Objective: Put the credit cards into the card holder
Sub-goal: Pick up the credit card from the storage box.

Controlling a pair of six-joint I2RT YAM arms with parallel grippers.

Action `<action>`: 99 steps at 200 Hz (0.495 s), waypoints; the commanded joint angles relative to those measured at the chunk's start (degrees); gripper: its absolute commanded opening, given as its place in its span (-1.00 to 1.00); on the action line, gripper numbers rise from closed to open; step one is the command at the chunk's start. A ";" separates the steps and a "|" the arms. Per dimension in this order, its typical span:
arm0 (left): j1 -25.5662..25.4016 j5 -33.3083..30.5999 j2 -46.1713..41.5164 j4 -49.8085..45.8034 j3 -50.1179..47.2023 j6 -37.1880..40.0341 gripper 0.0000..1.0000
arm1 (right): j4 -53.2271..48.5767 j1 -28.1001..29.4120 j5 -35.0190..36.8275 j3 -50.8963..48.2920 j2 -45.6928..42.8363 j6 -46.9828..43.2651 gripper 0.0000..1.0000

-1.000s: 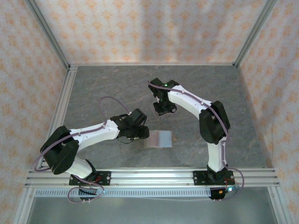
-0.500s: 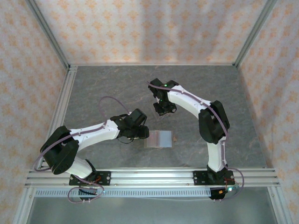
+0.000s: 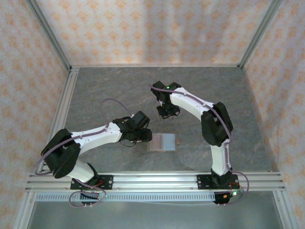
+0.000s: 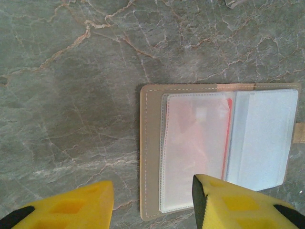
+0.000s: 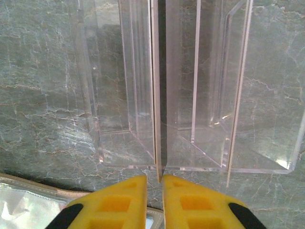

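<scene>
Gaping left pincer [image 4: 152,188] hovers over card holder [image 4: 151,143]; right pincer [image 5: 154,180] pinches a credit card [image 5: 156,95].

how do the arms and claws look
The left arm and right arm are white with black joints. A lilac cable loops off the left; a green light marks the right. The left claw and right claw have yellow fingers, black patches.

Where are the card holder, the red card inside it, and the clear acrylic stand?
card holder [image 4: 151,157], left wrist view, on its tan left border.
red card [image 4: 195,133], left wrist view, on its face behind the clear sleeve.
acrylic stand [image 5: 209,90], right wrist view, on a right-hand panel.
</scene>
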 commanded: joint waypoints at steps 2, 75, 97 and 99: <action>-0.66 -1.39 -0.84 -0.32 0.10 -0.37 -0.04 | -1.89 0.41 1.70 1.76 0.84 -0.71 -0.74; -0.64 -1.57 -1.47 -0.55 -0.25 -0.68 -0.04 | -2.42 0.65 1.93 1.35 -0.42 -1.13 -1.00; -0.64 -1.63 -1.71 -0.51 -0.41 -0.77 -0.04 | -2.68 0.73 2.09 1.21 -1.08 -1.19 -1.00; -0.67 -1.65 -1.73 -0.50 -0.43 -0.81 -0.04 | -2.68 0.69 2.12 1.22 -1.12 -1.14 -1.00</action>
